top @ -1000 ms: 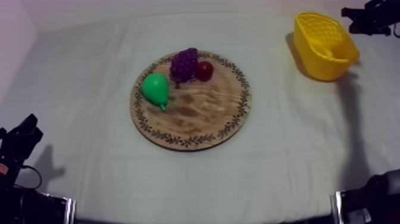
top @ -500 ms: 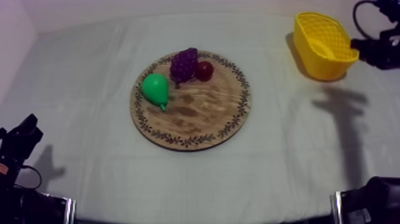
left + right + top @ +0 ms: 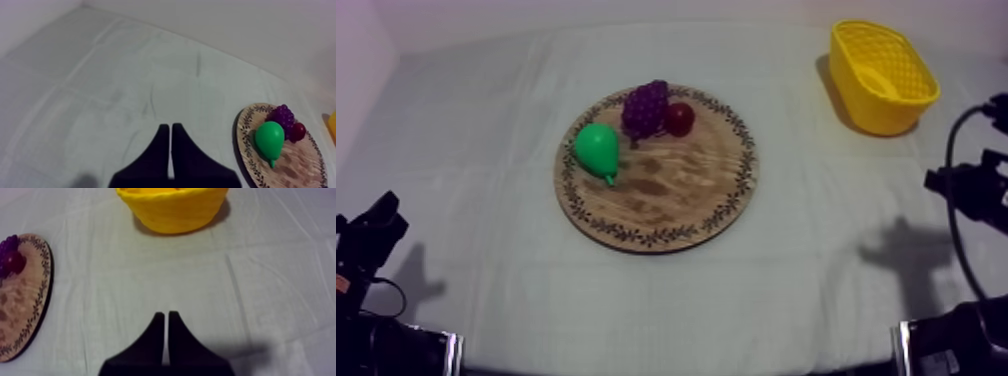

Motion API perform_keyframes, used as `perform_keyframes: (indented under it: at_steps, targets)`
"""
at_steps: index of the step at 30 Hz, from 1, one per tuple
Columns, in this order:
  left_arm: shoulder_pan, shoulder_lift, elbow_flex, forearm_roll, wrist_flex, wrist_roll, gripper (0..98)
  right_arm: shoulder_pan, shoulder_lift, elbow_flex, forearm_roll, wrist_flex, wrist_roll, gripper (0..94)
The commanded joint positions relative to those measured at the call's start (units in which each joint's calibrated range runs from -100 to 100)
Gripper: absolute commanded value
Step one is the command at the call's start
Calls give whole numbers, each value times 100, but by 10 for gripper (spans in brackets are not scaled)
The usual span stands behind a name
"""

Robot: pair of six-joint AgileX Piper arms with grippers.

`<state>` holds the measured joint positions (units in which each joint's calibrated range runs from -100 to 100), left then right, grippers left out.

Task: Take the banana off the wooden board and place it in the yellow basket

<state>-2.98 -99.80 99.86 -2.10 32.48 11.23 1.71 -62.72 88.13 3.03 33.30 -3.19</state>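
My left gripper (image 3: 170, 129): black fingers pressed into a narrow wedge, holding nothing, over grey-white cloth (image 3: 816, 250) at near left.
My right gripper (image 3: 166, 316): the same, at the right, with plain cloth between it and the basket (image 3: 172, 210).
Centre: round wooden board (image 3: 676, 190) with a patterned rim, carrying a smooth green pear (image 3: 598, 150), knobbly purple grapes (image 3: 646, 108) and a small red fruit (image 3: 680, 119).
Far right: latticed yellow basket, with the banana (image 3: 884, 80) lying inside.
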Motion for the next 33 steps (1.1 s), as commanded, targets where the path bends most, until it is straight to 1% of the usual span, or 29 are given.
perform_keyframes:
  at_steps: [1,4,8,10,14,19,22,24,27,29,33]
  targets:
    - [-3,-3,3,-3,2,1,1,-7,-1279,421,3,190,45,2]
    - [-3,-3,3,-3,2,-1,1,6,-1932,598,-34,476,128,2]
    - [-3,-3,3,-3,2,-2,1,22,-2505,776,-16,701,158,2]
    - [-3,-3,3,-3,2,-2,1,29,-2717,875,5,801,165,2]
    - [-3,-3,3,-3,2,-1,1,46,-3051,956,-41,1015,235,2]
    - [-3,-3,3,-3,2,2,1,84,-3252,971,-167,1113,352,6]
    - [-3,-3,3,-3,2,2,1,134,-3280,978,-244,1119,452,4]
    - [-3,-3,3,-3,2,3,1,178,-3287,1019,-304,1007,700,4]
    - [-3,-3,3,-3,2,1,1,215,-3296,1108,-377,592,1132,3]
    - [-3,-3,3,-3,2,1,1,225,-3300,1131,-398,496,1319,3]
    - [-3,-3,3,-3,2,0,1,233,-3302,1156,-413,426,1440,3]
